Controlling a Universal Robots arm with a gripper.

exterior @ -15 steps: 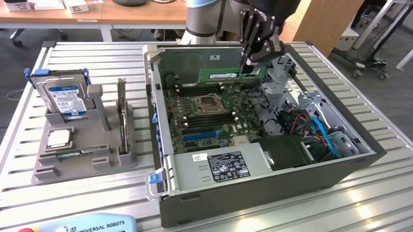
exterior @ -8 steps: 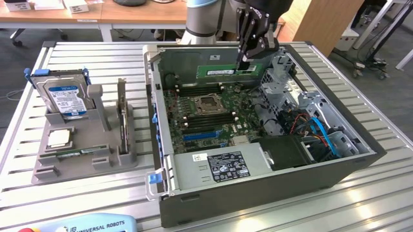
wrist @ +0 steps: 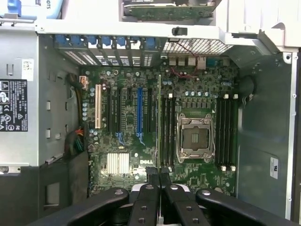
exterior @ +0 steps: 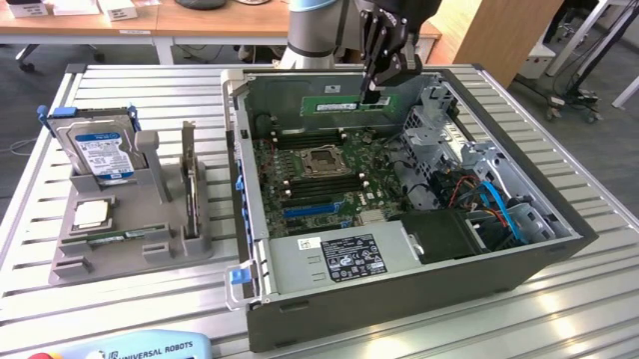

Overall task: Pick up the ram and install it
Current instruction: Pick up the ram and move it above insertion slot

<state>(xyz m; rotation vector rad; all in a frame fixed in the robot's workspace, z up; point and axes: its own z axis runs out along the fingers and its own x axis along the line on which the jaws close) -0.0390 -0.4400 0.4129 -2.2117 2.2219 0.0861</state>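
1. Ram (exterior: 340,105), a long thin green circuit-board stick, hangs level over the far side of the biggest item on the slatted silver metal table (exterior: 559,314): an open grey steel computer case (exterior: 399,295) lying on its side.
2. Inside the case lies a green motherboard (exterior: 299,183) with rows of black slots; the ram is held clear above it.
3. On the exterior view's left, just beside the case, stands a grey plastic parts holder (exterior: 130,250) carrying an upright silver hard drive with a blue label (exterior: 100,149).
4. A black two-fingered gripper (exterior: 372,96) reaches down from above, its fingers pinching the ram by its upper edge.
5. In the wrist view the ram (wrist: 159,122) shows edge-on, running out from the gripper (wrist: 159,175) alongside long black memory slots (wrist: 167,132).
6. Next to those slots sits the square silver processor socket (wrist: 194,137).
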